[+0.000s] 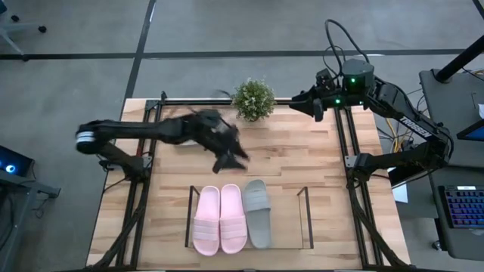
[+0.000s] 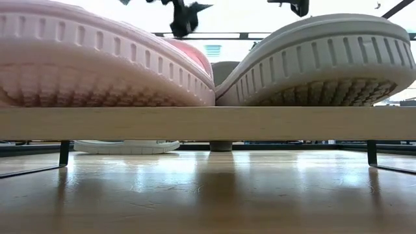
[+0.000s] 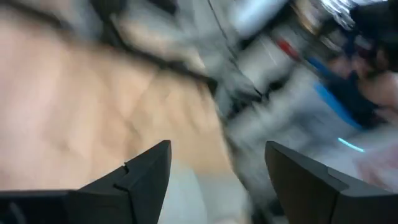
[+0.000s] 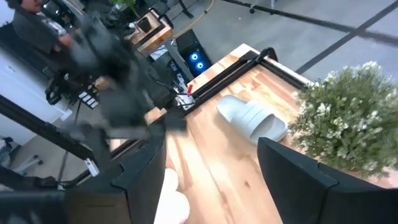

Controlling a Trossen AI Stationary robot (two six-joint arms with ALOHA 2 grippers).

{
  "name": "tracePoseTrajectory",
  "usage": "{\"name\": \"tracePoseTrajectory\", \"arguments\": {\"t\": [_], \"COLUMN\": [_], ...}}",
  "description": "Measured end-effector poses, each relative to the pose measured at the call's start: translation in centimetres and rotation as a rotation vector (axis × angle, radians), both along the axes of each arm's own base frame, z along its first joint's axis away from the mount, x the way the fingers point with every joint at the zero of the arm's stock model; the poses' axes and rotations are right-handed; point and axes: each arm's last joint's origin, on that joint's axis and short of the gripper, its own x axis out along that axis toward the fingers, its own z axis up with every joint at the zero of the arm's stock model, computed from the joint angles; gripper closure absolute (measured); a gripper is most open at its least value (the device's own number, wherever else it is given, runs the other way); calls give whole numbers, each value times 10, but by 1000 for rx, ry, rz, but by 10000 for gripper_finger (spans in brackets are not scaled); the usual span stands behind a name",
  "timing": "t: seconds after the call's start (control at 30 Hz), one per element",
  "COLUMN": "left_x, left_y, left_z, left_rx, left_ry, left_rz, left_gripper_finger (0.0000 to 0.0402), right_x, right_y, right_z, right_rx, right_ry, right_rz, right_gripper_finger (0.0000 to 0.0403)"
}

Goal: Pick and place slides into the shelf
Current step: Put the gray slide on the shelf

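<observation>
Left hand (image 1: 231, 157) hovers open; shelf (image 1: 304, 215) holds three slides (image 1: 231, 217).

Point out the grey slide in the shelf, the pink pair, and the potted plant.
grey slide (image 1: 257, 204): high view, on its strap.
pink pair (image 1: 219, 219): high view, where the two slides meet.
potted plant (image 1: 253, 99): high view, middle of its foliage.

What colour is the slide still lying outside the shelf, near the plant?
Grey; the loose slide shows best in the right wrist view, beside the plant.
</observation>
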Motion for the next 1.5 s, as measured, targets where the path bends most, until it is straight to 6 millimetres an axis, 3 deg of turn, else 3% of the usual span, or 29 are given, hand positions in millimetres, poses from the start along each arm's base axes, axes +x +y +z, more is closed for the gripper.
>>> {"name": "tracePoseTrajectory", "arguments": {"t": [0.13, 0.23, 0.3, 0.43, 0.63, 0.9, 1.2, 1.33, 1.5], "left_x": [-36, -61, -76, -103, -126, -137, -150, -159, -168], "left_y": [-10, -22, -26, -27, -25, -24, -21, -20, -19], "left_z": [51, 72, 81, 93, 91, 89, 85, 83, 85], "left_rx": [323, 532, 600, 599, 587, 606, 656, 683, 649], "left_ry": [-224, -279, -290, -337, -316, -276, -192, -145, -155], "left_rz": [357, 609, 715, 761, 758, 744, 798, 832, 848], "left_gripper_finger": [164, 175, 185, 210, 277, 391, 389, 389, 389], "right_x": [0, 0, 0, 1, 2, 9, 27, 43, 79], "right_y": [0, 0, 0, 1, 1, 6, 23, 24, 13], "right_z": [0, 1, 1, 1, -1, -7, 1, -12, -38], "right_rx": [-24, -30, -33, -35, -37, -39, -160, -118, 46], "right_ry": [-1, -6, -6, -5, -8, -13, -169, -160, -111], "right_rz": [11, 13, 13, 19, 21, 60, 142, 133, 75], "right_gripper_finger": [164, 164, 163, 159, 165, 170, 170, 170, 170]}}
